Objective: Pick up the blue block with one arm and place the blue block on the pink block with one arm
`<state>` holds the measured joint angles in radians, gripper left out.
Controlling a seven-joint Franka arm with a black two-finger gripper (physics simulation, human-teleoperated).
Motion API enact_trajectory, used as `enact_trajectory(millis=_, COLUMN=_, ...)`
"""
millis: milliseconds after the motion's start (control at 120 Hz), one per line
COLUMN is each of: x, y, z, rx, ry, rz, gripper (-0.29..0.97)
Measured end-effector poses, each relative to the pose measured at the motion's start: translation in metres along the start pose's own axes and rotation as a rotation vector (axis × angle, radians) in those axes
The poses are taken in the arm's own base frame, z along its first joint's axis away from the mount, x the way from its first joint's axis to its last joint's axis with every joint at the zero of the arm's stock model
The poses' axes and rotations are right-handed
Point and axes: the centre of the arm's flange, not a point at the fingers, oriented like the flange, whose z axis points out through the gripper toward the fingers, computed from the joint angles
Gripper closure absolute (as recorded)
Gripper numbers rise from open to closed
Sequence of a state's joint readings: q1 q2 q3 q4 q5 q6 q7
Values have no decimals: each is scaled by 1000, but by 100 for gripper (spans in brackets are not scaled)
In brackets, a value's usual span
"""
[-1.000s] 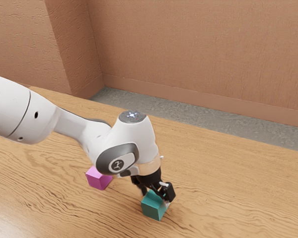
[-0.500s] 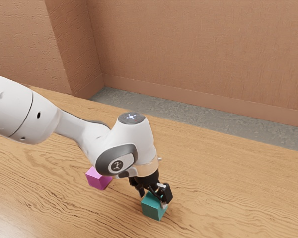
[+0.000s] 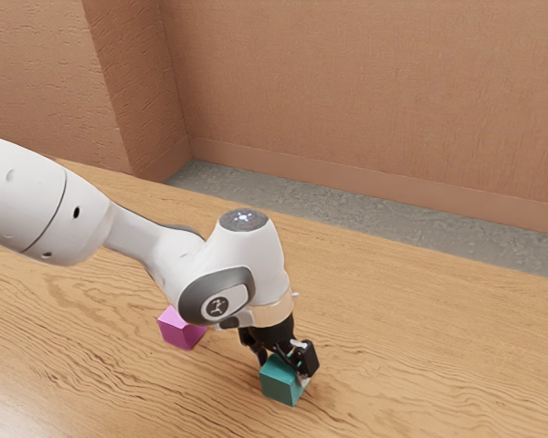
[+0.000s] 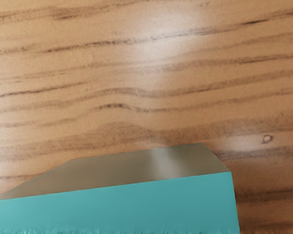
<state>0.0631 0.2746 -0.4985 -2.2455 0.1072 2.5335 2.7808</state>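
The blue block (image 3: 281,385), teal in colour, rests on the wooden table (image 3: 420,347) near its front edge. My gripper (image 3: 279,359) points down over it, with a black finger against each side, shut on the blue block. In the wrist view its teal face (image 4: 122,207) lies just under the hand against the wood grain. The pink block (image 3: 178,330) sits on the table a short way toward the exterior view's left, partly hidden behind my arm's white wrist (image 3: 228,283).
The table's far edge drops to a grey floor strip (image 3: 374,214) in front of brown walls. Bare wood spreads toward the exterior view's right of the blocks.
My hand has sunk slightly onto the blue block and the fingers have drawn in against its sides. Neither block has shifted.
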Motion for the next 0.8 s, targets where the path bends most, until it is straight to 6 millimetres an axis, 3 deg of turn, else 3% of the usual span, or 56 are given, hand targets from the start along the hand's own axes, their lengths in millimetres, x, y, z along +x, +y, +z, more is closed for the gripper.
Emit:
enact_trajectory(millis=158, x=-4, y=-1, z=-1, rx=-1, ry=-10, rz=10, gripper=21)
enact_trajectory(millis=333, x=-5, y=-1, z=1, rx=3, ry=-8, rz=14, gripper=29)
enact_trajectory(millis=542, x=-7, y=1, z=-12, rx=-5, ry=-33, rz=20, gripper=31)
enact_trajectory(millis=650, x=-11, y=14, z=-34, rx=-29, ry=-68, rz=4, gripper=31)
enact_trajectory(millis=800, x=-19, y=55, z=-62, rx=-68, ry=-106, rz=-50, gripper=31)
